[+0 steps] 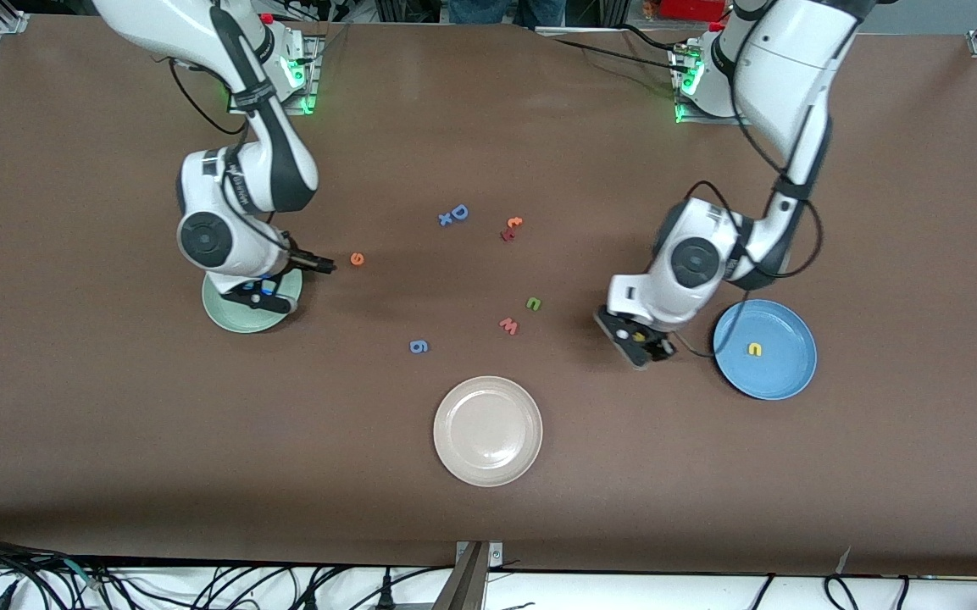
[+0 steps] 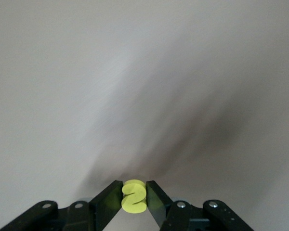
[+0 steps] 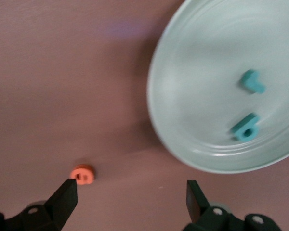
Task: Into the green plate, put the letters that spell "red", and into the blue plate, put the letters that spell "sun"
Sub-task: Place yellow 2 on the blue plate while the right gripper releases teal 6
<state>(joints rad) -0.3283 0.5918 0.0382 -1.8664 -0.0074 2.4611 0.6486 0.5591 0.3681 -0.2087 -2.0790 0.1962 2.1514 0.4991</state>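
Left hand (image 2: pixel 134 196) clamps upright yellow "s" (image 2: pixel 133 196); right hand (image 3: pixel 130 197) spread apart

Three plates and twelve foam letters are showing.
Plates — one green plate (image 1: pixel 234 318), one blue plate (image 1: pixel 780 377), one cream-white plate (image 1: pixel 488 430). Letters — two yellow, three teal or green, two orange, two red, three blue — are lying about.

The table (image 1: pixel 115 440) wears a matt brown covering — smooth, without sheen. The green plate (image 3: pixel 202 96) looks glossy, with faint concentric rings; the yellow "s" (image 2: pixel 133 196) and orange "e" (image 3: pixel 83 174) look soft, matt foam. Black gripper fingers (image 3: pixel 62 198) — dull plastic.
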